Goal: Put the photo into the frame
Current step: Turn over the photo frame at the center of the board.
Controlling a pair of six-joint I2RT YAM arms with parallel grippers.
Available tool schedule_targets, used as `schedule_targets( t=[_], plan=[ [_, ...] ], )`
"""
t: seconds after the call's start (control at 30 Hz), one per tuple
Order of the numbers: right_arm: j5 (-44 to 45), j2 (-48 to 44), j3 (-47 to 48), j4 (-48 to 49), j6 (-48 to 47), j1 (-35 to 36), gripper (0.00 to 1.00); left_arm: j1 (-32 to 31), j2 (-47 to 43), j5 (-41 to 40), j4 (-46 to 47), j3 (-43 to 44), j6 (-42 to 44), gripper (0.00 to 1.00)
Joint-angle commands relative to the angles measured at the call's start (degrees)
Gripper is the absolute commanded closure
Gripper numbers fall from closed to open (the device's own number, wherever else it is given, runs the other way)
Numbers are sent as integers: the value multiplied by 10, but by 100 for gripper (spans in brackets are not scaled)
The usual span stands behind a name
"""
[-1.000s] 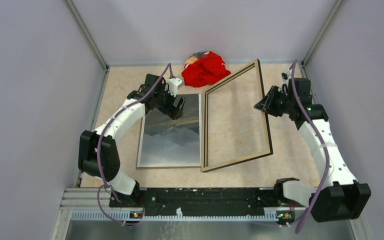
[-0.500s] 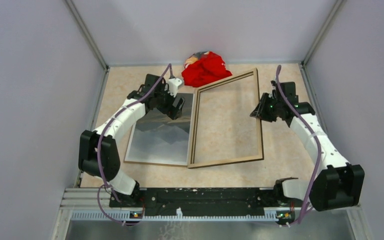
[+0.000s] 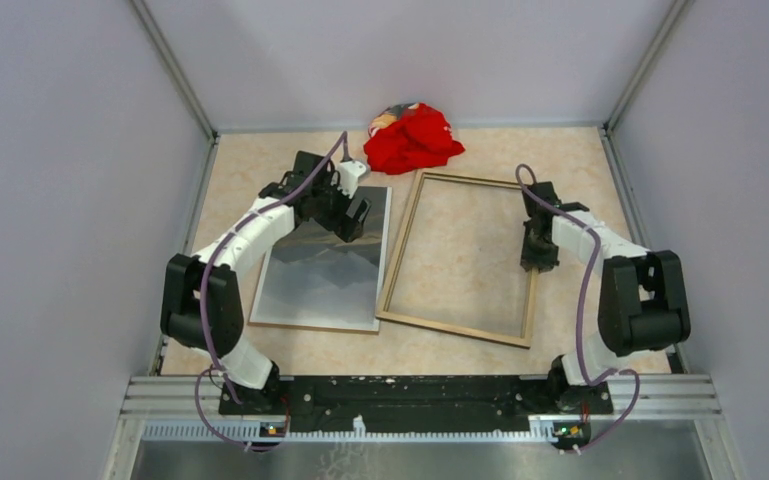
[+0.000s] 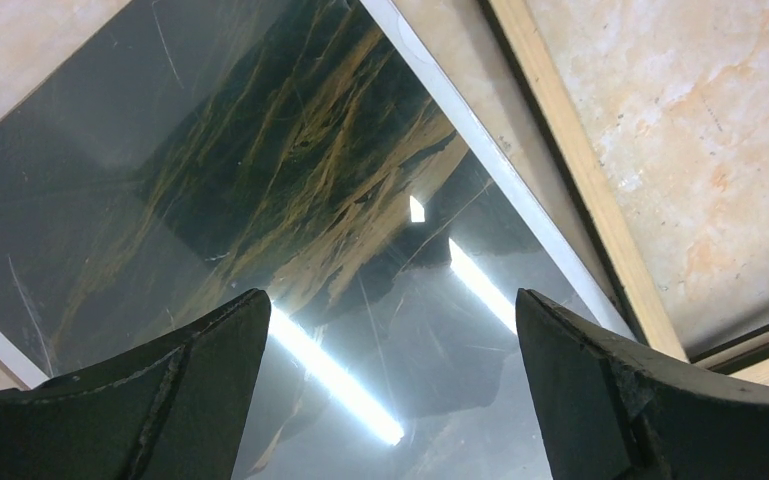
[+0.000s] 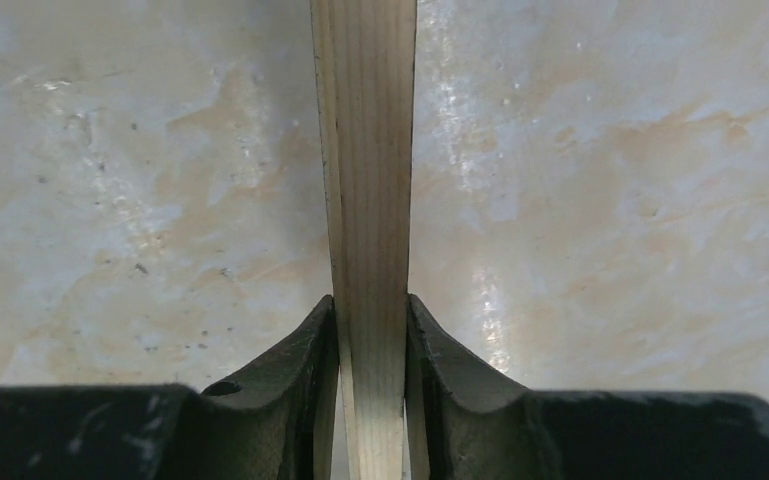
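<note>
A pale marbled table [image 3: 250,160] is sitting inside plain grey walls [image 3: 80,150], with a crumpled red cloth [image 3: 412,137] lying at the far edge. In the top view, the photo [image 3: 325,275] is lying face up on the left half. The frame [image 3: 401,245] is lying beside it on the right, pale wood side up and flat or nearly so, its left rail running just beside the photo's right edge. The left gripper [image 3: 352,222] is hovering over the photo's far end, and the right gripper [image 3: 538,255] is reaching down onto the frame's right rail.

In the left wrist view, the fingers [image 4: 160,390] are standing wide apart with nothing between them, above the glossy print. A strip of table is showing between its white margin and the wooden rail.

In the right wrist view, the fingers [image 5: 310,350] are pinching the pale rail tightly, with marbled table on both sides.

The work seems to be at the laying-out step, with the frame set back-up and the photo not yet inside. The next move probably calls for the right gripper to let go, and for the left one to catch an edge of the thin, flat print and bring it squarely over the opening.
</note>
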Motion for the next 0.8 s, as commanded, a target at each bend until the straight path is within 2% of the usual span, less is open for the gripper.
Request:
schedule_targets(
  t=[0.0,0.2,0.23,0.3,0.37,0.43,0.6,0.67,0.77],
  plan=[
    [96,17,22,0,-29,19,100,2,-11,-11,25,-15,18,2],
    [145,69,41,-13,-30,28,100,2,-15,-6,25,-17,20,1],
    [149,74,41,-12,-29,28,97,2,-17,-5,24,-16,21,1],
    [153,76,37,-9,-22,28,85,2,-19,-5,23,-17,22,1],
    [148,63,34,-4,-19,28,66,2,-21,-5,22,-17,24,2],
    [146,46,31,-2,-14,28,53,2,-23,-4,13,-13,27,1],
    [152,6,48,-12,-4,28,39,2,-33,6,1,-8,28,2],
    [150,-26,61,-15,5,28,36,4,-31,8,-6,-3,24,2],
    [108,-90,76,21,30,57,27,21,-13,22,-31,24,22,2]
  ],
)
